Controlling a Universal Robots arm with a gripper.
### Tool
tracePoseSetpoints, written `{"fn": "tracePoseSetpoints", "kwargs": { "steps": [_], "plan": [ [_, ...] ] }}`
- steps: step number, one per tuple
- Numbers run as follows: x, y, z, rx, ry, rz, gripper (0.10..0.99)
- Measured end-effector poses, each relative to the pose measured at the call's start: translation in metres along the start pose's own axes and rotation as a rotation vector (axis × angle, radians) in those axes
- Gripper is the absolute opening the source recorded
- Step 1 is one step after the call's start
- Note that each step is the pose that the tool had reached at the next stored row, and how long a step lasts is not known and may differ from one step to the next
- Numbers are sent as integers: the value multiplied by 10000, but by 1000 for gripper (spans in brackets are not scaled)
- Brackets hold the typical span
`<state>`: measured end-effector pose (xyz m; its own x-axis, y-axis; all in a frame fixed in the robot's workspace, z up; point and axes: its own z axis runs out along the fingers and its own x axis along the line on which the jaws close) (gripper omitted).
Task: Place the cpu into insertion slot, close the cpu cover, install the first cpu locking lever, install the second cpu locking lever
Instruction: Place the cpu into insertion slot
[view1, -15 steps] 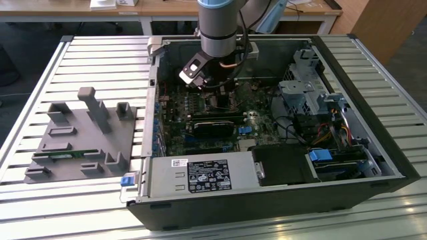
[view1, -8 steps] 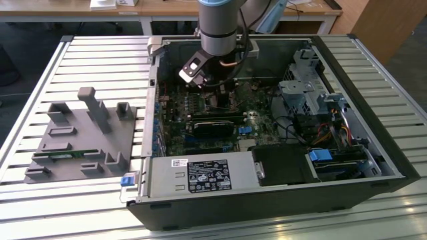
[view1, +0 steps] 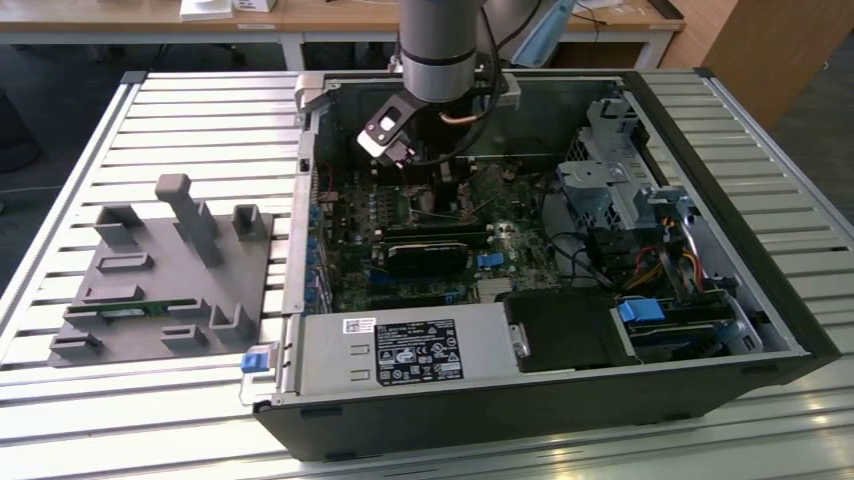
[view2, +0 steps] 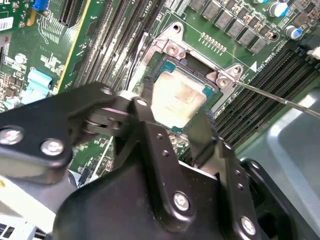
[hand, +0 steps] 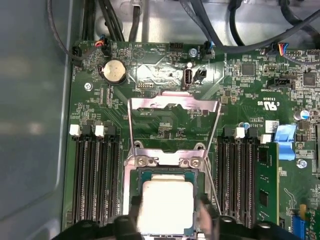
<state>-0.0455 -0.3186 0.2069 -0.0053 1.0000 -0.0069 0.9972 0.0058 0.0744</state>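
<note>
Gripper (view2: 176, 112) fingers (view2: 148, 120) clamped on chip (view2: 179, 95) edges. Chip in or just over socket (hand: 131, 195), can't tell which. Cover (hand: 174, 104) swung open, off the socket, hinged at its edge.

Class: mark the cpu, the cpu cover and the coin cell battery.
cpu (hand: 165, 207), first wrist view, middle of its face.
cpu cover (hand: 172, 104), first wrist view, its end bar.
coin cell battery (hand: 114, 71), first wrist view, its middle.

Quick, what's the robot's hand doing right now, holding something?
Hand: around the cpu at the insertion slot; whether it grips the cpu cannot be told.
</note>
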Motion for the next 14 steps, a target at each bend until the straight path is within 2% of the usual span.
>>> {"fn": "tracePoseSetpoints", "kwargs": {
  "steps": [2,3,6,7,9,10,11,14],
  "plan": [
    [-3,15,0,91,-3,0,475],
    [-5,23,0,141,-4,-1,475],
    [-10,42,0,268,-5,-2,302],
    [-11,44,-1,287,-5,-2,302],
    [-11,45,-4,303,-4,0,184],
    [-11,45,-5,308,-3,0,184],
    [-11,45,-6,309,-1,-1,122],
    [-11,46,-11,315,-2,-2,122]
  ]
}}
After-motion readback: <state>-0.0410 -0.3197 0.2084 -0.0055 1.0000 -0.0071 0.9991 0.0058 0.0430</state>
